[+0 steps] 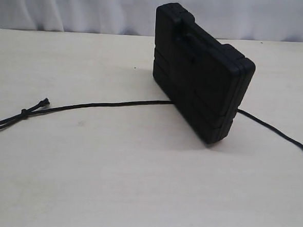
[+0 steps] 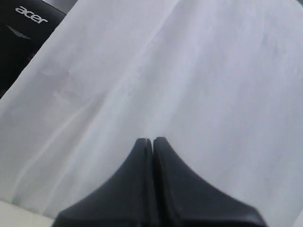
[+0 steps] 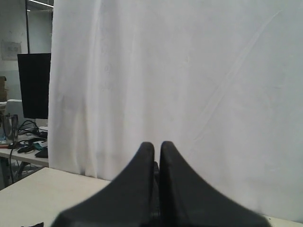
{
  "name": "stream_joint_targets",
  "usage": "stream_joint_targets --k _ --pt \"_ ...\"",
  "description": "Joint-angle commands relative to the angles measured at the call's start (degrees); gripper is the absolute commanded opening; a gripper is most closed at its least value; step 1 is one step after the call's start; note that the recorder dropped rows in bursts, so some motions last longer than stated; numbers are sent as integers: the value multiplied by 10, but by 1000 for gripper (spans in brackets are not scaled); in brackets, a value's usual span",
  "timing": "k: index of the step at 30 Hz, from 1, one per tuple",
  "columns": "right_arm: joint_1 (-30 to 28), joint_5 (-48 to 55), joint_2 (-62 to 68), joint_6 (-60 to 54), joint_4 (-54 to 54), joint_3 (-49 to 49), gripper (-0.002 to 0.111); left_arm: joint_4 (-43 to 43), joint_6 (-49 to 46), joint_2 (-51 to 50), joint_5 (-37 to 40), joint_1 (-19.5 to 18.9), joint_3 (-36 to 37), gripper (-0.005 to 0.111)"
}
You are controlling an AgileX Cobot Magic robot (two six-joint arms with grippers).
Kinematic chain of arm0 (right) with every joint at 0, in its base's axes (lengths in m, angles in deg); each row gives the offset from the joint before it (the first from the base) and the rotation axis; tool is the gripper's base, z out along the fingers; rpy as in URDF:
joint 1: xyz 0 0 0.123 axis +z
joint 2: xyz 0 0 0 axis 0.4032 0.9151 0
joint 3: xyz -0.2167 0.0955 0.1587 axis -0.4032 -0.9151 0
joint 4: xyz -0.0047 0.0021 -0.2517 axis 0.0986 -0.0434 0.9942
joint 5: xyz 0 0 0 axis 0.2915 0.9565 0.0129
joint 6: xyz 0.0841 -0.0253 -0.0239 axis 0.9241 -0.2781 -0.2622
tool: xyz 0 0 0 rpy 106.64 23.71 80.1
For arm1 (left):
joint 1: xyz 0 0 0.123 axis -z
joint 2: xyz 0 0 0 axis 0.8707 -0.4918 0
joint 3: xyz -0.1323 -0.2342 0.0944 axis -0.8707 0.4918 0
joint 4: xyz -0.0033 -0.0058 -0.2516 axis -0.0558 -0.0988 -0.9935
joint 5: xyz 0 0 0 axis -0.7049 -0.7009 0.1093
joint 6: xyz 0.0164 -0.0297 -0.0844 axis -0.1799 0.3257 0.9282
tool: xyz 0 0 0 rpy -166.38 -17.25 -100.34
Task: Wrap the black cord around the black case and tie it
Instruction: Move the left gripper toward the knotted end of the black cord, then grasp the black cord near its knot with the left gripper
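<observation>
Pale table (image 1: 136, 195) spreads across the foreground of the exterior view, and on it lies the black cord (image 1: 100, 104) — a thin braided line that enters at the left edge as two strands. It passes a small knot (image 1: 24, 112), where a short frayed end (image 1: 45, 101) angles off, then runs right to the foot of the black case (image 1: 200, 75). The cord reappears on the case's other side and trails toward the right edge; whether it goes under or behind the case cannot be told. The case stands upright on a narrow edge near the middle of the table, handle uppermost, turned at an angle to the camera. A white curtain (image 1: 70, 5) hangs behind. In the wrist views, the left gripper (image 2: 151, 140) and the right gripper (image 3: 157, 144) each face that curtain — jaws pressed together, nothing between them. A dark monitor (image 3: 33, 85) shows past the curtain's edge in the right wrist view.
</observation>
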Motion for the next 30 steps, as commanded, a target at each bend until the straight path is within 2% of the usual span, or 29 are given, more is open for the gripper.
stream_joint_targets --k 1,4,8,10,15,18,22,24,27,30 --pt "-3 25 0 -2 -8 -4 4 -6 36 2 15 -1 -52 0" --pt "-3 40 0 -2 -8 -4 4 50 5 -33 78 -1 -127 0" --pt "-3 45 0 0 -11 -4 4 181 -8 -161 199 -1 -241 0" --pt "-3 45 0 0 -11 -4 4 208 -8 -235 248 -1 -285 0" --pt "-3 53 0 0 -30 -4 4 200 -57 -449 364 1 -370 0" --pt "-3 66 0 0 -35 -4 4 137 -139 -572 420 1 -405 0" --pt "-3 83 0 0 -35 -4 4 -22 -392 -744 528 1 -462 0" --pt "-3 90 0 0 -35 -4 4 -66 -487 -811 572 1 -491 0" --pt "-3 102 0 0 -35 -4 4 -50 -579 -891 585 1 -521 4" --pt "-3 108 0 -4 -35 -4 4 40 -610 -933 557 1 -530 21"
